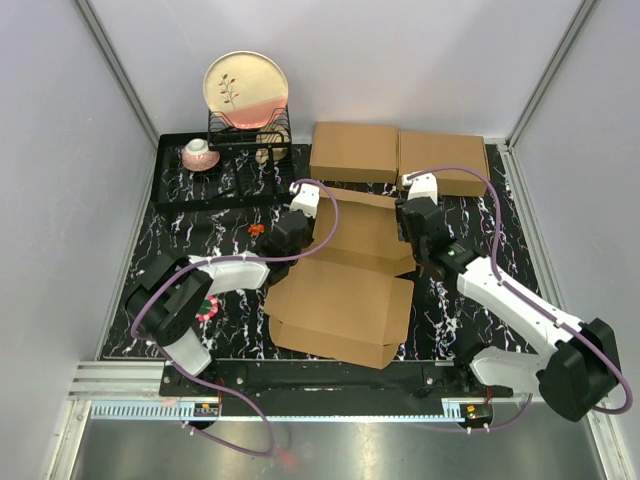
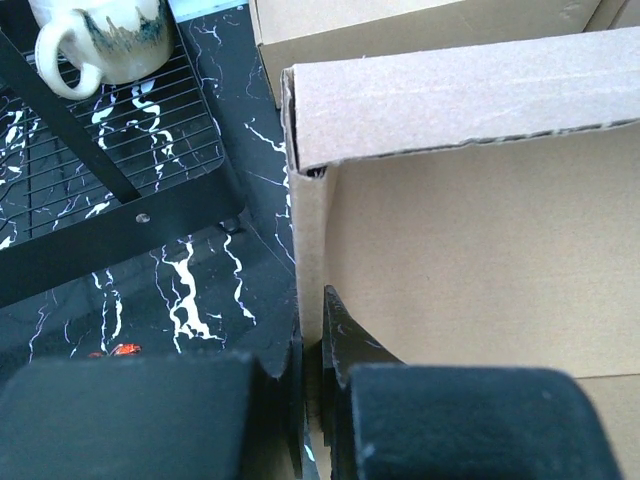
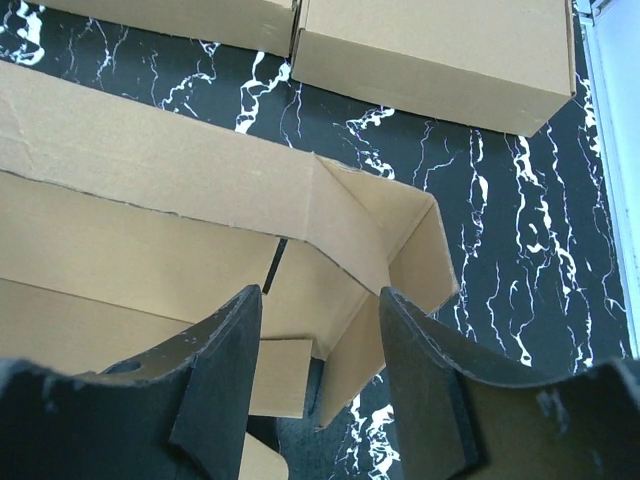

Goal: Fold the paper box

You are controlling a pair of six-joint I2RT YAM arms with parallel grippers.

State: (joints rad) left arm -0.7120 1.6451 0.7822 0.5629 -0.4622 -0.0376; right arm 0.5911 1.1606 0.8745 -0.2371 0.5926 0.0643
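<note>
Two grippers tend the box (image 1: 340, 305): the left gripper (image 2: 316, 335) pinches a side wall (image 2: 308, 250) to hold it upright. The right gripper (image 3: 320, 305) hangs open over the corner flap (image 3: 405, 240), likely to tuck it.

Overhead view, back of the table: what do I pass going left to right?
Pink cup in the black dish rack → floral plate standing in the same rack → first flat cardboard box → second flat cardboard box, right beside the first.
</note>
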